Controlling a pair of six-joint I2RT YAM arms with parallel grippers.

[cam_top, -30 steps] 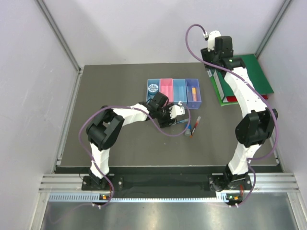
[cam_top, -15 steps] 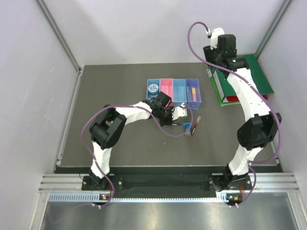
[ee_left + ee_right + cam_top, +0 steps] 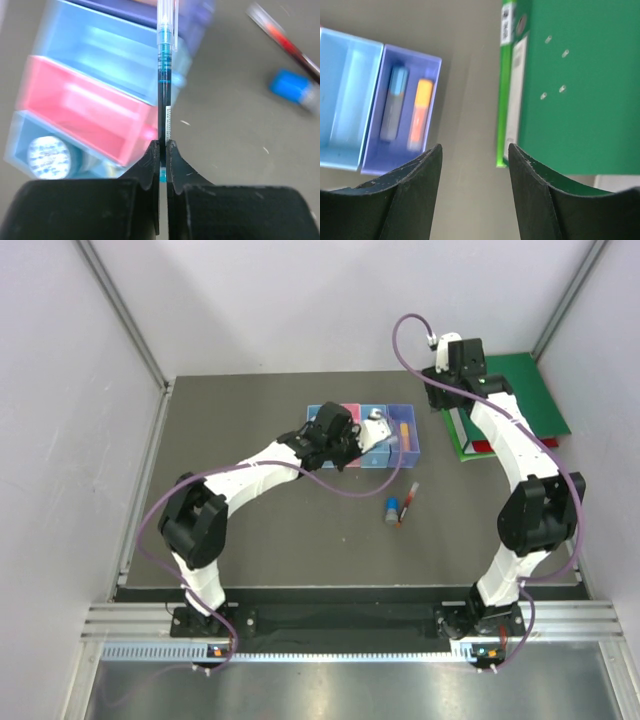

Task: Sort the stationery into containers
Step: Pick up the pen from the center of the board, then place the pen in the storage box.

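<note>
The left gripper [image 3: 162, 150] is pinched shut on one slim clear-barrelled pen [image 3: 165, 75] with blue-green ink, held above a row of four bins: blue bin [image 3: 20, 131], pink bin [image 3: 75, 100], light-blue bin [image 3: 100, 50] and purple bin [image 3: 395, 157]. The purple bin holds one light-blue marker [image 3: 395, 102] and one orange highlighter [image 3: 420, 112], and the blue bin holds one round disc [image 3: 47, 157]. One small blue cylinder [image 3: 393, 511] and one red pen [image 3: 408, 498] lie loose on the dark grey table [image 3: 300, 540] between pale walls [image 3: 300, 300], while the right gripper [image 3: 475, 150] hangs partly open and empty beside a green binder [image 3: 570, 100].
</note>
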